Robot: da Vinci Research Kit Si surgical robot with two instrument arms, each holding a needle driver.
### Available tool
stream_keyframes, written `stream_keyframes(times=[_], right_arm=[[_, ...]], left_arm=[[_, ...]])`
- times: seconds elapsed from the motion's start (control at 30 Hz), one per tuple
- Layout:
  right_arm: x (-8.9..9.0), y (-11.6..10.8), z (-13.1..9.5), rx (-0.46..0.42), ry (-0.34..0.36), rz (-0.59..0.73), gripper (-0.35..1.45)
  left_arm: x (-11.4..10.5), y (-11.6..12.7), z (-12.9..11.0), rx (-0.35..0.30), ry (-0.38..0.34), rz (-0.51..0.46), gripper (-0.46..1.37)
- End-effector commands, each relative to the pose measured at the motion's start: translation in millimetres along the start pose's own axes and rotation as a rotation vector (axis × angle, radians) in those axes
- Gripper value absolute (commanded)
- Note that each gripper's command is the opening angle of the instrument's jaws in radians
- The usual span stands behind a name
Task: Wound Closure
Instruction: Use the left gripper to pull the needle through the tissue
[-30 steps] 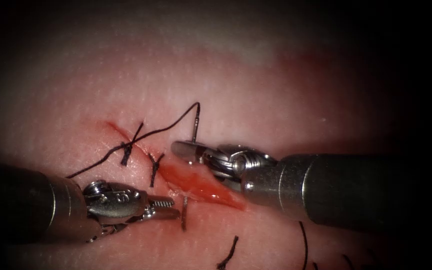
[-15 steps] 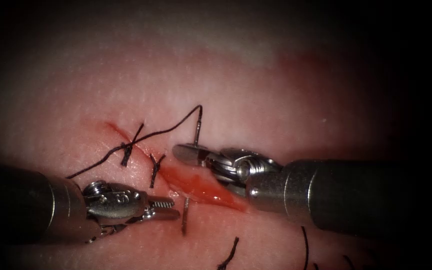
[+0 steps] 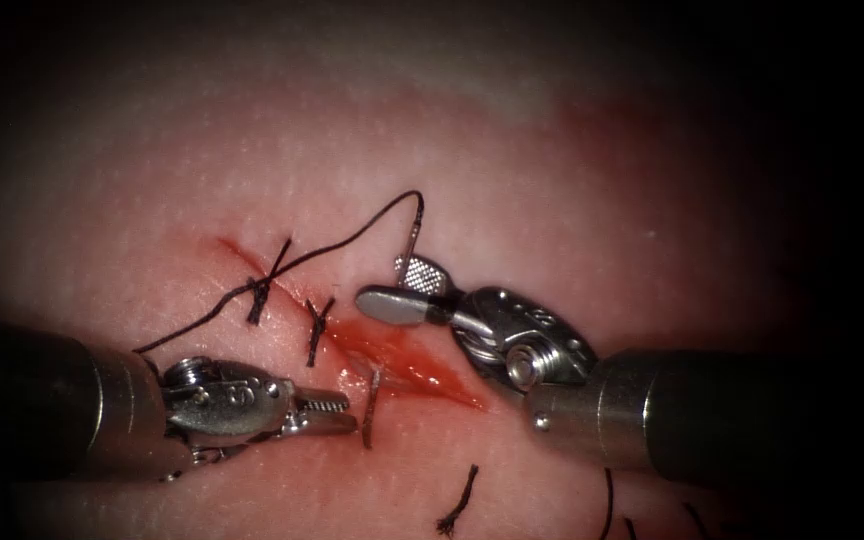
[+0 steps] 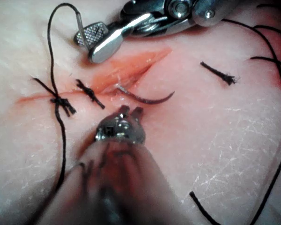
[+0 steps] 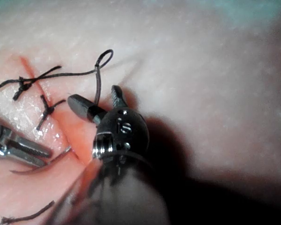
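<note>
The curved needle is in the tissue across the cut (image 3: 407,368). Its tail (image 3: 411,243) stands up on the right side and its tip (image 3: 369,410) pokes out on the left side. My right tool (image 3: 384,285) is open, and the tail stands between its jaws, held by neither (image 5: 98,89). My left tool (image 3: 350,414) rests just left of the tip with jaws slightly apart and nothing in them; the left wrist view shows the tip (image 4: 147,99) just ahead of it (image 4: 131,110). Black thread (image 3: 332,255) runs from the tail leftwards over the first stitch.
Two tied stitches (image 3: 262,290) (image 3: 317,325) close the cut's upper left part. Red fluid (image 3: 422,375) lies in the gaping part. Cut ends of thread (image 3: 457,505) (image 3: 607,495) lie on the tissue near the front.
My right tool's jaws have opened and let go of the needle's tail, and its wrist has shifted right. The tail has tipped slightly right. The left tool has barely moved.
</note>
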Motion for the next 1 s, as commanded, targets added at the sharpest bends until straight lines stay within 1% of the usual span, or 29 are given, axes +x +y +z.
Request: stream_keyframes(times=[0.03,0.13,0.17,0.23,0.33,0.43,0.53,0.63,0.7,0.8,0.87,1.0], right_arm=[[0.4,0.5,-0.5,-0.002,-0.001,-0.025,1.2],[1.5,1.7,-1.5,-0.018,0.0,-0.045,1.17],[1.6,1.8,-1.6,-0.019,0.0,-0.045,1.17],[2.0,2.7,-2.1,-0.03,0.001,-0.061,1.16],[2.2,3.8,-2.8,-0.038,0.004,-0.063,1.15],[2.1,5.1,-3.5,-0.044,0.008,-0.067,1.14],[1.7,6.2,-4.3,-0.053,0.015,-0.073,1.13],[1.3,6.6,-4.8,-0.058,0.02,-0.076,1.11],[1.0,7.0,-5.0,-0.058,0.023,-0.078,1.1],[0.7,7.2,-4.9,-0.057,0.024,-0.08,1.1],[0.6,7.2,-4.9,-0.056,0.025,-0.081,1.1],[0.4,7.3,-4.9,-0.056,0.027,-0.083,1.1]], left_arm=[[0.1,-0.1,-0.1,0.003,0.003,0.021,0.14],[0.5,-0.2,-0.2,0.0,0.026,0.077,0.21],[0.6,-0.2,-0.2,0.0,0.029,0.082,0.21],[1.2,-0.3,-0.3,-0.001,0.061,0.131,0.18],[2.1,-0.3,-0.4,0.0,0.104,0.194,0.1],[2.7,-0.2,-0.3,-0.005,0.118,0.243,0.24],[3.2,0.1,0.2,-0.02,0.122,0.297,0.44],[3.5,0.4,0.7,-0.037,0.13,0.345,0.56],[3.9,0.7,1.2,-0.045,0.145,0.387,0.71],[4.3,1.1,1.8,-0.055,0.159,0.424,0.83],[4.6,1.3,2.2,-0.063,0.163,0.447,0.86],[5.2,1.6,3.0,-0.083,0.171,0.477,0.83]])
